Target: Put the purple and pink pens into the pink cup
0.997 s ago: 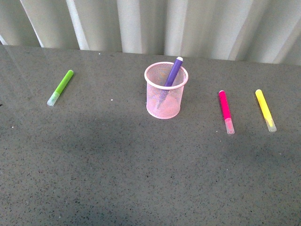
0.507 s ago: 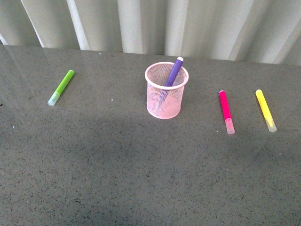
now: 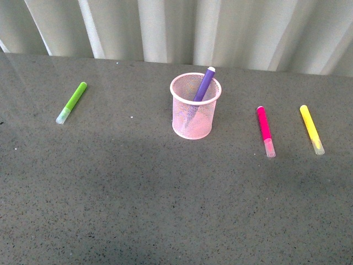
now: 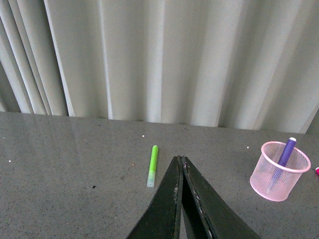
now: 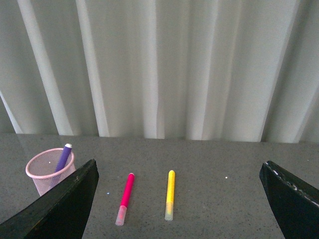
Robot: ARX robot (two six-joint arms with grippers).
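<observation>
Right wrist view: right gripper (image 5: 179,167) spread wide, empty. Pink pen (image 5: 125,198) lies ahead within the jaw span, long axis pointing away, cap nearest the claw. Pink cup (image 5: 50,172), holding purple pen (image 5: 64,157), stands outside the jaw nearer that pen. Left gripper (image 4: 180,159) closed, empty; right arm judged nearer.

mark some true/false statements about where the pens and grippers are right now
1. The purple pen stands in the pink cup. True.
2. The pink pen is in the cup too. False: it lies on the table, right of the cup in the front view.
3. The left gripper is open. False: its jaws are shut, with nothing between them.
4. The right gripper is open and holds nothing. True.
5. The yellow marker lies beside the pink pen without touching it. True.
</observation>
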